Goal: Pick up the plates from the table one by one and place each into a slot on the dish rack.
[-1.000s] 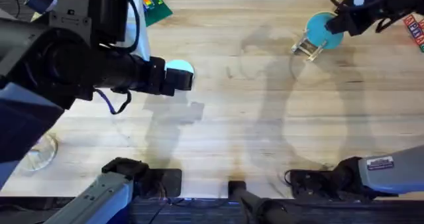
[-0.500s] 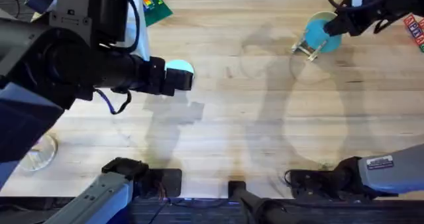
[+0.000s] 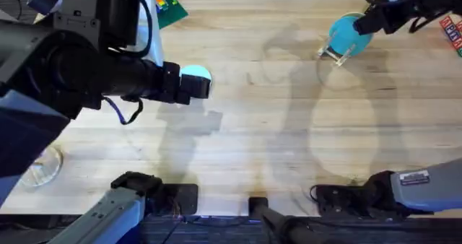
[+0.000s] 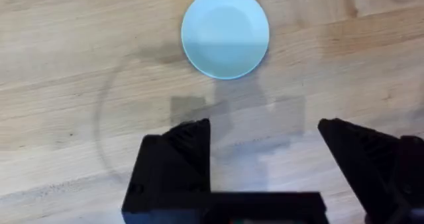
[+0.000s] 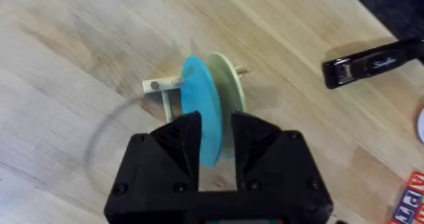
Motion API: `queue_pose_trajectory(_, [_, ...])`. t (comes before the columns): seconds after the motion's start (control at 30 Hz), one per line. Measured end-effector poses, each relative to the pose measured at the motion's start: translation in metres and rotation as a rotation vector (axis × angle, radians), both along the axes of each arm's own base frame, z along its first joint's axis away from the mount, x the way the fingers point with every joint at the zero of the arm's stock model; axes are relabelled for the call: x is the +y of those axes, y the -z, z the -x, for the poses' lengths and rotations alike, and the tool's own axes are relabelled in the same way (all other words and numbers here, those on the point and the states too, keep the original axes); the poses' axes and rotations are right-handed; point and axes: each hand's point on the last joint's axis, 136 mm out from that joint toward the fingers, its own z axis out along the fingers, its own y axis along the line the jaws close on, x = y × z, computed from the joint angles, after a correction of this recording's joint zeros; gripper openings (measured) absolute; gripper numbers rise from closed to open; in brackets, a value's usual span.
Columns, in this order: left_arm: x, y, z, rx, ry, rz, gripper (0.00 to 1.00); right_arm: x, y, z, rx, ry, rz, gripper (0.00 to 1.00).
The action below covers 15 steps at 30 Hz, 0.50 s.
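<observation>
Table (image 3: 274, 128) – teal plate (image 5: 201, 111) upright, on edge

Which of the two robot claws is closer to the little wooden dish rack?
The right. The right gripper is directly over the dish rack, opening around the teal plate standing in it. The left gripper hovers open far across the table, near the pale sky-blue plate.

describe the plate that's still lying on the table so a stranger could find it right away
Start at the wooden table and look to its left half, just beyond the left gripper, whose jaws are open above the wood. The plate lies flat there, alone, small, round and pale sky-blue. The teal plate differs: darker, standing on edge in the dish rack beside a cream plate.
</observation>
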Motion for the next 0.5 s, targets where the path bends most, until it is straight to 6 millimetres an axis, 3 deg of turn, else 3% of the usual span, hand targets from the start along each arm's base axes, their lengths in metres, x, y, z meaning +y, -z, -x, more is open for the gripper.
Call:
queue_pose_trajectory(0.17, [0.0, 0.0, 0.0, 0.0, 0.0, 0.0, 0.993, 0.001, -0.027, 0.003, -0.062, 0.014, 0.003, 0.3])
queue_pose_trajectory(0.3, [0.0, 0.0, 0.0, 0.0, 0.0, 0.0, 0.993, 0.003, -0.063, 0.011, -0.144, 0.033, 0.003, 0.341])
queue_pose_trajectory(0.5, [0.0, 0.0, 0.0, 0.0, 0.0, 0.0, 0.993, 0.021, -0.121, 0.03, -0.276, 0.037, -0.014, 0.531])
